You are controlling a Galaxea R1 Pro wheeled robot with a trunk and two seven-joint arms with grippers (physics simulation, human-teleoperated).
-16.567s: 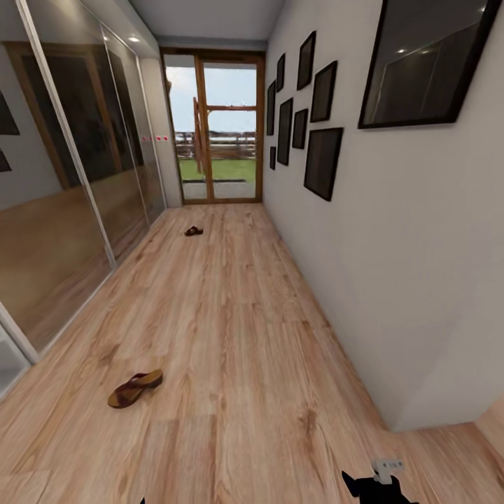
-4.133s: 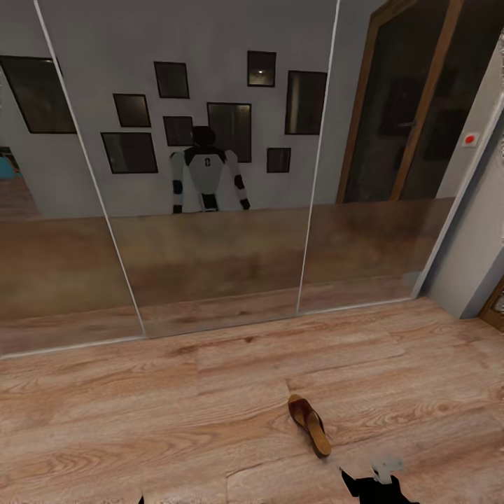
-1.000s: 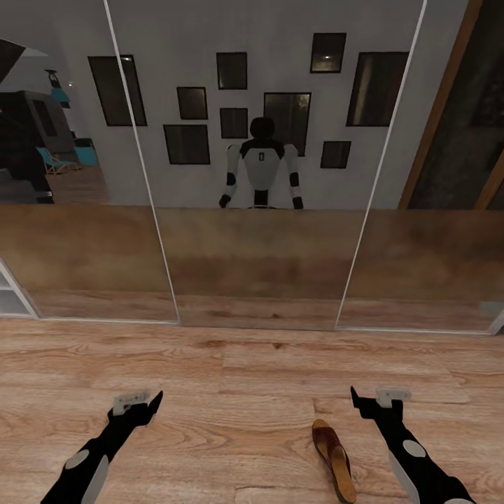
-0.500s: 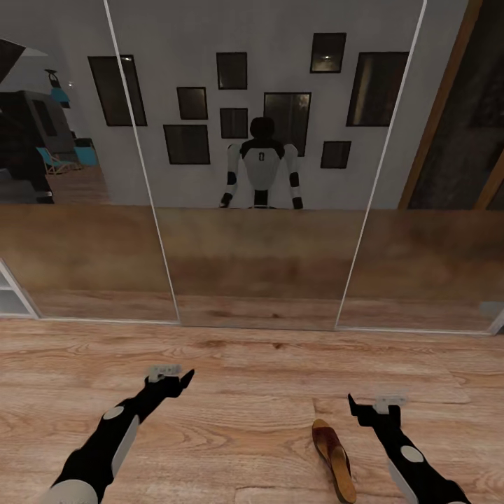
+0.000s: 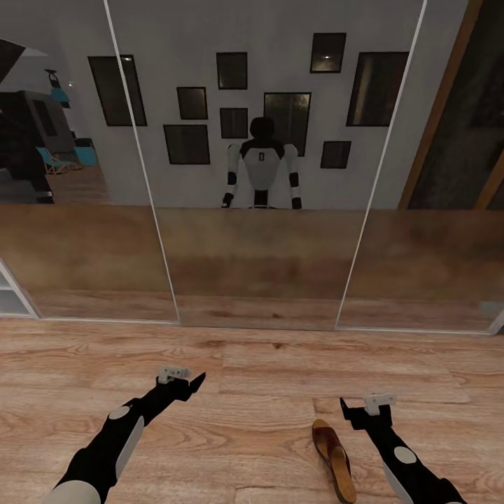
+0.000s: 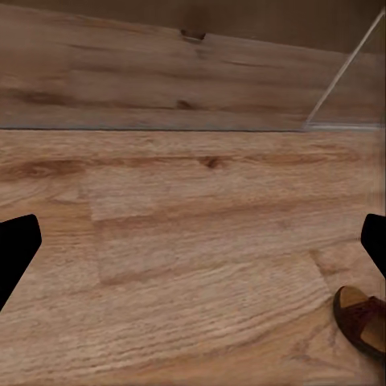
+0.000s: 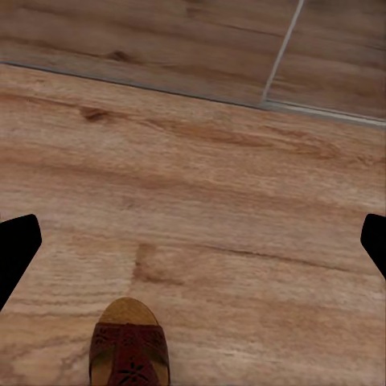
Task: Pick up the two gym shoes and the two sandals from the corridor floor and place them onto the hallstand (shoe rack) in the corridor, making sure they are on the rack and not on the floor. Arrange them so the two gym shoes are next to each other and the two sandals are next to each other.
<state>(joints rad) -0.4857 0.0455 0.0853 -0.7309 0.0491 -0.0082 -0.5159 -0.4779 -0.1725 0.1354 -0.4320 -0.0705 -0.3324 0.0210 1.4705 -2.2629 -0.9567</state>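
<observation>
Since 0.5 s ago, the left gripper (image 5: 197,381) is reaching farther; both claws are spread, right gripper (image 5: 348,408) hovering at 2 o'clock of 1 sandal (image 5: 334,460).

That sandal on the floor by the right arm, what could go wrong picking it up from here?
The sandal lies flat on the floor, so the open right gripper may scrape the planks or push it away. The mirrored door is close ahead, so leaning forward risks bumping it.

Over the last second the left claw (image 5: 197,381) has reached forward and inward across the corridor floor (image 5: 266,378), toward the middle. The right claw (image 5: 348,411) has drawn slightly inward, closer to the sandal (image 5: 333,458), and sits just beside its toe end.
</observation>
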